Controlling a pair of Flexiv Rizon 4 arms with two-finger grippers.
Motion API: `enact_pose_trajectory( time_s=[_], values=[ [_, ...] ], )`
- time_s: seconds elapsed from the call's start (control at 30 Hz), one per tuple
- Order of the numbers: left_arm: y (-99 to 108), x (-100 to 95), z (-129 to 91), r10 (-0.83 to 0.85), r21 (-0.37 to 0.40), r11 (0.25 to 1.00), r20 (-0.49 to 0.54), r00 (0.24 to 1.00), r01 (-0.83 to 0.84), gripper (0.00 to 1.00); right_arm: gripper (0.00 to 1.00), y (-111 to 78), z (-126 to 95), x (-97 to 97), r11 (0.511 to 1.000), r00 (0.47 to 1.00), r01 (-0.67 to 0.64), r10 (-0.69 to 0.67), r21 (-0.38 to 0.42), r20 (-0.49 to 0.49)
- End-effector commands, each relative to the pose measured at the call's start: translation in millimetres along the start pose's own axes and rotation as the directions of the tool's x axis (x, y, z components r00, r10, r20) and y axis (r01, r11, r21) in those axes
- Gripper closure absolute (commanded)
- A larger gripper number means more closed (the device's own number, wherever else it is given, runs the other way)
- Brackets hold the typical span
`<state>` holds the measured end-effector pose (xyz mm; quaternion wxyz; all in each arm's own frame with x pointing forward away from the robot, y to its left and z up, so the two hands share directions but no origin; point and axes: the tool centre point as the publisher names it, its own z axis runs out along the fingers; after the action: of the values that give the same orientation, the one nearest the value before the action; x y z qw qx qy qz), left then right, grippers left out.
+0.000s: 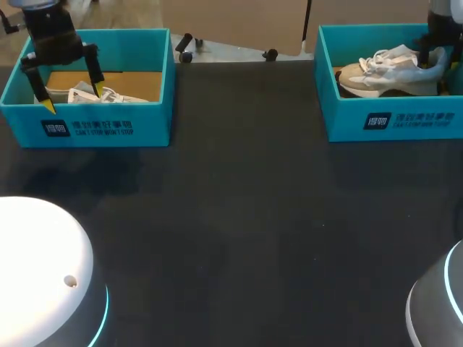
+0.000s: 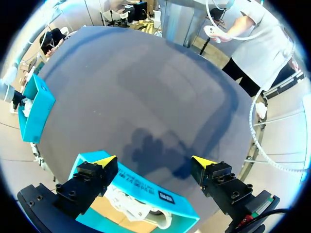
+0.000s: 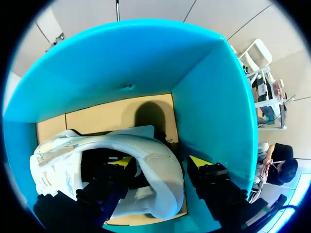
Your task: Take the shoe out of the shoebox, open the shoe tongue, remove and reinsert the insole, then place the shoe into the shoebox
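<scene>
Shoe [image 1: 383, 72]: pale trainer, lying in the right shoebox [image 1: 394, 119] at the far right of the table [image 1: 239, 217], heel towards the box's right wall, laces up

Step in hand: judged to be the first one, taking hold of the heel to lift the shoe out

Risk: the heel collar is soft, so a shallow pinch could slip off as the shoe rises; the heel sits close to the box wall, so the outer finger may snag the wall and drag the box along; a toe-heavy shoe could swing and catch the rim

Right gripper [image 3: 160, 162]: down inside the box, astride the heel, one finger in the shoe's mouth, the other between heel and wall; it looks fairly wide, not yet clamped

Left gripper [image 1: 72, 97]: spread wide, holding nothing, hanging over the left shoebox [image 1: 94, 126]

Second shoe [image 1: 101, 94]: white, lying in the left shoebox, under the left gripper, apart from it
</scene>
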<state>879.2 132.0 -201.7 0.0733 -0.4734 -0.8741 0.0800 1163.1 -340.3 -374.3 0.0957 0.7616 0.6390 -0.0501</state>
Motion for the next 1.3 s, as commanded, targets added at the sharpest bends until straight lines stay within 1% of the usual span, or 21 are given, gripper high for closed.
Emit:
enact_pose_trajectory(
  time_s=[0.03,0.07,0.13,0.23,0.27,0.33,0.37,0.4,0.43,0.53,0.83,1.0,1.13,1.2,1.3],
  values=[
    [0,0.1,1,0.001,-0.002,1.000,0.000,1.000,-0.001,0.00,0.39,6.4,6,0.0,1.000,1.000,0.006,-0.006,0.010,-0.001],
    [0,0.1,1,0.001,-0.002,1.000,0.000,1.000,-0.001,0.00,0.45,6.7,8,0.5,1.000,1.000,0.015,-0.015,0.013,0.000],
    [0,0.1,1,0.001,-0.002,1.000,0.000,1.000,-0.001,0.00,0.50,6.4,10,1.7,0.999,1.000,0.027,-0.027,0.021,0.004],
    [0,0.1,1,0.001,-0.002,1.000,0.000,1.000,-0.001,0.00,0.53,4.0,19,1.8,0.999,0.999,0.032,-0.032,0.032,-0.003],
    [0,0.1,1,0.001,-0.002,1.000,0.000,1.000,-0.001,0.00,0.56,2.4,19,0.8,0.999,1.000,0.031,-0.031,0.038,-0.005],
    [0,0.1,1,0.001,-0.002,1.000,0.000,1.000,-0.001,0.00,0.68,-0.6,20,-1.4,0.999,1.000,0.028,-0.028,0.045,-0.003],
    [0,0.1,1,0.001,-0.002,1.000,0.000,1.000,-0.001,0.00,0.77,-1.9,20,-2.6,0.999,1.000,0.025,-0.025,0.047,-0.003],
    [0,0.1,1,0.001,-0.002,1.000,0.000,1.000,-0.001,0.00,0.83,-2.4,19,-3.2,0.999,1.000,0.024,-0.024,0.047,-0.002],
    [0,0.1,1,0.001,-0.002,1.000,0.000,1.000,-0.001,0.00,1.00,-3.3,18,-4.2,0.999,1.000,0.025,-0.025,0.047,-0.001],
    [0,0.1,1,0.001,-0.002,1.000,0.000,1.000,-0.001,0.00,1.00,-5.2,16,-7.3,0.999,1.000,0.018,-0.018,0.029,-0.023],
    [0,0.1,1,0.001,-0.002,1.000,0.000,1.000,-0.001,0.00,1.00,-18.7,3,-14.2,0.999,0.999,0.033,-0.032,0.037,-0.032],
    [0,0.1,1,0.001,-0.002,1.000,0.000,1.000,-0.001,0.00,1.00,-28.7,-16,-18.5,0.999,0.999,0.038,-0.038,0.021,-0.027],
    [0,0.1,1,0.001,-0.002,1.000,0.000,1.000,-0.001,0.00,1.00,-37.6,-35,-20.8,1.000,0.999,0.008,-0.008,-0.005,-0.040],
    [0,0.1,1,0.001,-0.002,1.000,0.000,1.000,-0.001,0.00,1.00,-40.3,-37,-20.4,1.000,0.999,-0.001,0.000,-0.016,-0.044],
    [0,0.1,1,0.001,-0.002,1.000,0.000,1.000,-0.001,0.00,1.00,-45.4,-52,-21.1,0.999,0.999,-0.007,0.006,-0.035,-0.042]
  ],
)
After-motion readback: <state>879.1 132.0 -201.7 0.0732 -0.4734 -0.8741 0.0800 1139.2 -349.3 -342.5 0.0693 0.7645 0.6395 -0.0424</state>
